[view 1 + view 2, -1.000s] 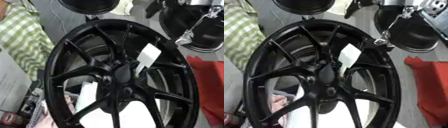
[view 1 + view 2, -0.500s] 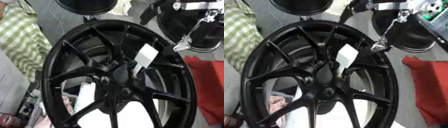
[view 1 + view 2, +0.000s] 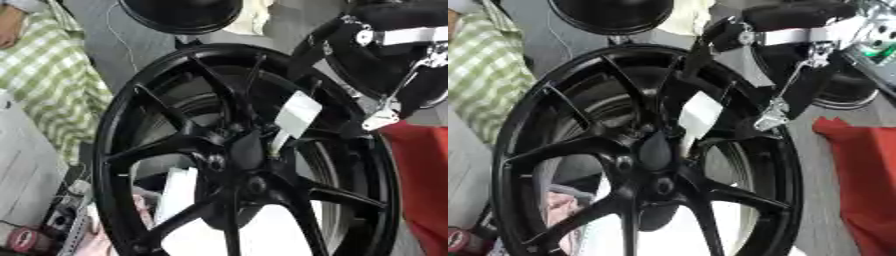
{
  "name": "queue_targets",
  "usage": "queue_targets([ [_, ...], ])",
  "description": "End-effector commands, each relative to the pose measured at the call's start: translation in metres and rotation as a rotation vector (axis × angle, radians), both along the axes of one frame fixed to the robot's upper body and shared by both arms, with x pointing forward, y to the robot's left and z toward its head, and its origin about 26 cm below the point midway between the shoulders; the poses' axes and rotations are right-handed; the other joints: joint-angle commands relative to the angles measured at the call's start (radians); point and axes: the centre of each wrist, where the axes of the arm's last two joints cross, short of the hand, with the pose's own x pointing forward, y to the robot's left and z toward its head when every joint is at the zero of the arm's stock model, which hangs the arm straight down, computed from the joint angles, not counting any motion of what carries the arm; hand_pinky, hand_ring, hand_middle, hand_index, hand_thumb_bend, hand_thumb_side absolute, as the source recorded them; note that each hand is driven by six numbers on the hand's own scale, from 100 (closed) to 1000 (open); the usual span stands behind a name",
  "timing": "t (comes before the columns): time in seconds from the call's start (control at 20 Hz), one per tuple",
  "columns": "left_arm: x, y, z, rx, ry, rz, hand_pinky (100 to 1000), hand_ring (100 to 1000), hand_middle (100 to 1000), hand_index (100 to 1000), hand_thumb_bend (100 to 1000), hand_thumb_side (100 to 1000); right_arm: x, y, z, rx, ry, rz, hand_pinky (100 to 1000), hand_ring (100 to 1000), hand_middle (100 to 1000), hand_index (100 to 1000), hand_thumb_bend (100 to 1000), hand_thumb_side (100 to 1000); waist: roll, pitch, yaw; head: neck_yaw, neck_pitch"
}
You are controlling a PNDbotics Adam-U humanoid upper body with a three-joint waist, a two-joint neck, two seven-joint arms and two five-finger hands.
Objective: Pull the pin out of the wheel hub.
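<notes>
Wheel hub [image 3: 241,150] is sitting at the middle of the black spoked wheel [image 3: 114,150] that is filling most of your view, tilted so its face is leaning toward you. You cannot make out the pin itself among the dark bolt holes around the hub.

Starting at your left, a green-and-white checked cloth [image 3: 52,85] is lying beside the wheel's rim. Low in that corner, something pink and a small red round thing [image 3: 26,240] are showing just beside the rim and through the spokes. Behind the spokes, pale white pieces are showing, and in front of the spokes is a white card [image 3: 296,115] just right of the hub.

Moving right, your right robot hand [image 3: 798,87] is coming in from the upper right corner, black with a silver band, and it is hanging over the wheel's upper right rim, well apart from the hub. A thin silver part is hanging down from it. Its fingers are apart.

At the far right, a red cloth [image 3: 864,180] is lying beside the rim.

Your left robot hand is not showing.
</notes>
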Motion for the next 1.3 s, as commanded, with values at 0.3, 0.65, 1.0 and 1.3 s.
queue_targets([
  [0.3, -0.004, 0.0, 0.007, 0.014, -0.024, -0.005, 690, 588, 563, 747, 100, 798, -0.029, 0.003, 0.018, -0.23, -0.129, 0.105, 847, 865, 767, 839, 563, 125, 0.013, -0.026, 0.001, 0.005, -0.023],
  [0.65, -0.004, 0.001, 0.006, 0.014, -0.017, -0.004, 690, 587, 563, 747, 100, 799, -0.04, 0.011, 0.015, -0.197, -0.137, 0.026, 840, 864, 764, 836, 551, 119, 0.014, -0.029, -0.001, 0.007, -0.022],
  [1.0, -0.005, 0.001, 0.003, 0.014, -0.005, 0.0, 691, 587, 562, 747, 100, 803, -0.041, 0.026, 0.01, -0.139, -0.149, -0.094, 834, 867, 765, 832, 506, 128, 0.01, -0.031, -0.004, 0.005, -0.026],
  [1.3, -0.005, 0.002, 0.001, 0.015, 0.004, 0.006, 691, 586, 561, 747, 100, 807, -0.041, 0.039, 0.009, -0.1, -0.181, -0.181, 829, 868, 763, 824, 480, 112, 0.008, -0.03, -0.01, 0.008, -0.023],
])
